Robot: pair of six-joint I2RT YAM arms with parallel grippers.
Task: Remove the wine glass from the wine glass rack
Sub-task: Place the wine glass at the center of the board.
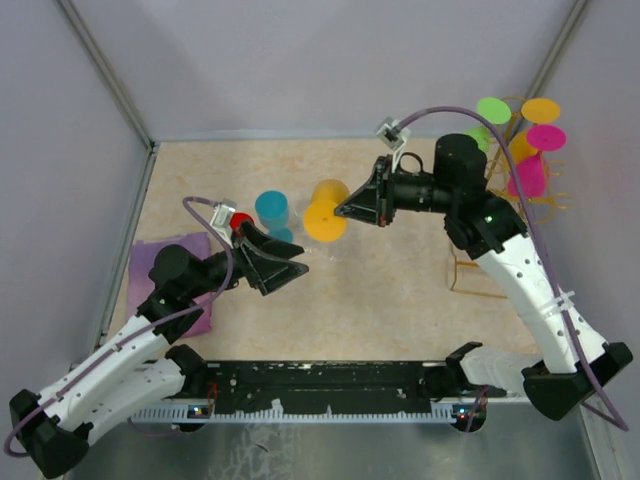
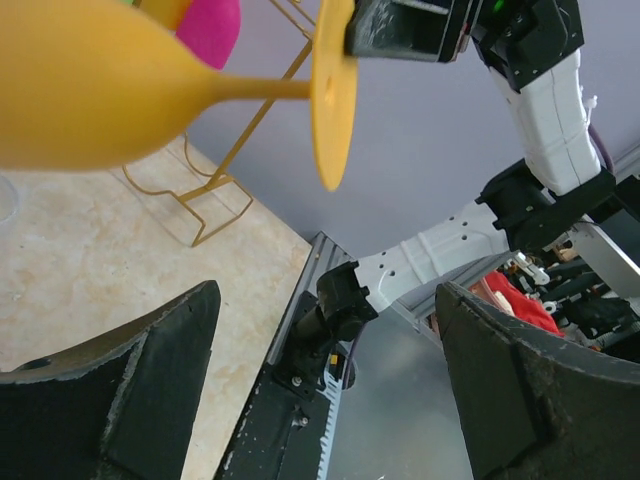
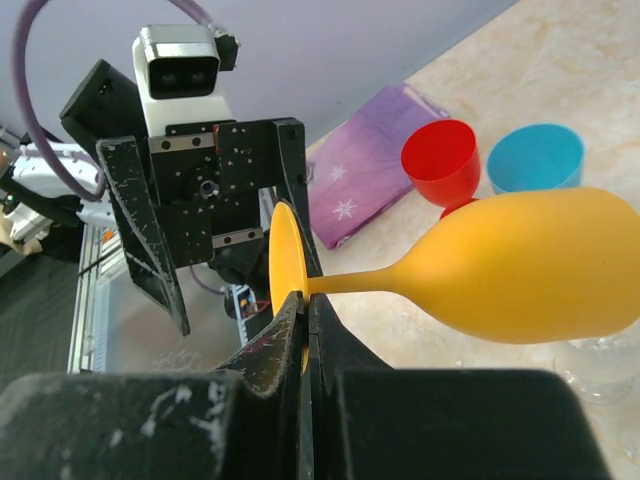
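My right gripper [image 1: 348,208] is shut on the round foot of an orange wine glass [image 1: 326,216] and holds it upside down above the middle of the table, bowl pointing down. In the right wrist view the jaws [image 3: 306,305] pinch the foot's edge, and the bowl [image 3: 530,275] juts right. My left gripper [image 1: 290,268] is open and empty, just left of and below the glass. In the left wrist view the glass [image 2: 90,85] hangs above its fingers [image 2: 160,370]. The gold wire wine glass rack [image 1: 478,293] stands at the right, behind my right arm.
A green [image 1: 493,110], an orange [image 1: 540,110] and a magenta glass [image 1: 545,137] hang on the rack. A blue glass [image 1: 271,210] and a red glass [image 1: 241,222] stand on the table near my left gripper. A purple cloth [image 1: 150,265] lies at the left.
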